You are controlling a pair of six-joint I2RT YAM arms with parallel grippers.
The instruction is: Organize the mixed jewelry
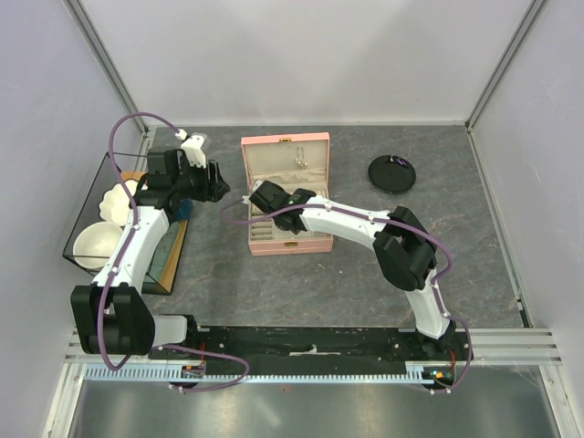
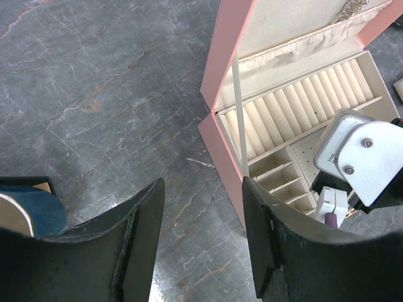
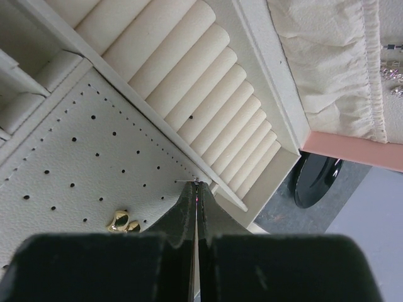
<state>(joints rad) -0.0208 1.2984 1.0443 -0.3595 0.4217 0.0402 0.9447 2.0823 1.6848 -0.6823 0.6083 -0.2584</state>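
Observation:
The pink box [image 1: 315, 139] stands open at mid table, with cream ring rolls [image 3: 189, 69] and a perforated panel [image 3: 75, 163] inside. My right gripper [image 3: 197, 186] is shut on a tiny silvery stud earring [image 3: 187, 182], its pin tip against the panel's far corner. It shows over the box's middle in the top view [image 1: 265, 195]. A small gold earring [image 3: 122, 221] sits on the panel. Silvery pieces [image 1: 298, 155] hang in the lid, also at the right wrist view's right edge [image 3: 394, 73]. My left gripper [image 2: 203, 185] is open and empty, just left of the box [image 2: 221, 148].
A round black disc [image 1: 392, 173] lies right of the box, also in the right wrist view [image 3: 318, 179]. A black wire-frame tray [image 1: 84, 205] at the far left holds a white bowl [image 1: 96, 243] and a scalloped dish [image 1: 119, 203]. Pale walls enclose the table.

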